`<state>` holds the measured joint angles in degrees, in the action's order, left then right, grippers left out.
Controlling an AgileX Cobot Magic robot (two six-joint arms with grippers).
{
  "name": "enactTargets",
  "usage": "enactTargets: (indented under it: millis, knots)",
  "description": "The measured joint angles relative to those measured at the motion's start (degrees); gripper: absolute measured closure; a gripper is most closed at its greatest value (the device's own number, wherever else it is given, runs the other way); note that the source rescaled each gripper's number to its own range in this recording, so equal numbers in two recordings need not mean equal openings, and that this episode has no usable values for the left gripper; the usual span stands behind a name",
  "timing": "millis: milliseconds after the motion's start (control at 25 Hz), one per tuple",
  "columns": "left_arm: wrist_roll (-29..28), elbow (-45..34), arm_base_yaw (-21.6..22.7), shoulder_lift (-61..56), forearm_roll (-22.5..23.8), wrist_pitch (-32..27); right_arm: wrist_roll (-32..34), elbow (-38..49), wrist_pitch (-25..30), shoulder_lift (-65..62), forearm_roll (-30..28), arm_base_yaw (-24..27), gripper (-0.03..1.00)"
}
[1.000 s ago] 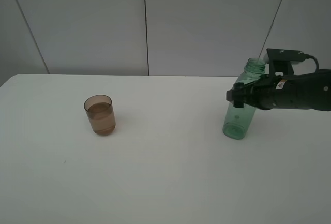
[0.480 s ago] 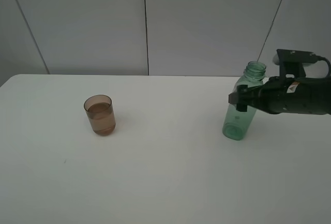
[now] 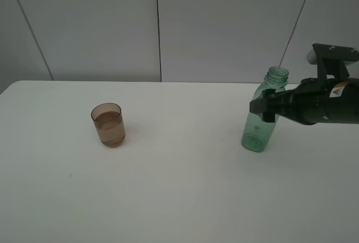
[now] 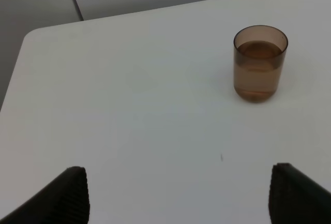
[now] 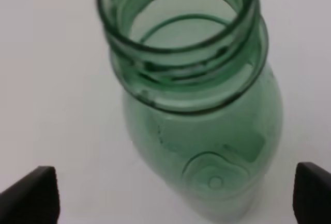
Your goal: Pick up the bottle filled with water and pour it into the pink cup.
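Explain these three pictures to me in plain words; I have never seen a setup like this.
This is a robot with two arms, each ending in a two-fingered hand. One picture is taken from a camera mounted high, looking down on a white table. The other two come from cameras on each arm's wrist.

On the table stand a pink cup holding some liquid and, far from it, an uncapped green bottle, upright.

The right hand is at the bottle; its wrist camera looks straight down the neck, fingers spread wide, gripping nothing. The left hand shows only in its own wrist picture, open, looking toward the cup.
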<state>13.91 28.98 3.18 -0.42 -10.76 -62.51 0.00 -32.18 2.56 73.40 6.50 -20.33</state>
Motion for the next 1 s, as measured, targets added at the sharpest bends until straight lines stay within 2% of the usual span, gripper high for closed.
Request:
enactTargets:
  millis: [200, 480, 760, 1000]
  knots:
    - [0.0, 0.0, 0.0, 0.0, 0.0, 0.0, 0.0, 0.02, 6.53, -7.32, 1.56, -2.73, 0.11]
    - [0.0, 0.0, 0.0, 0.0, 0.0, 0.0, 0.0, 0.02, 14.77, -21.03, 0.5, -4.04, 0.11]
    - [0.0, 0.0, 0.0, 0.0, 0.0, 0.0, 0.0, 0.06, 30.43, -35.76, -2.85, -4.04, 0.11]
    - [0.0, 0.0, 0.0, 0.0, 0.0, 0.0, -0.72, 0.06, 44.79, -41.04, -6.8, -4.04, 0.12]
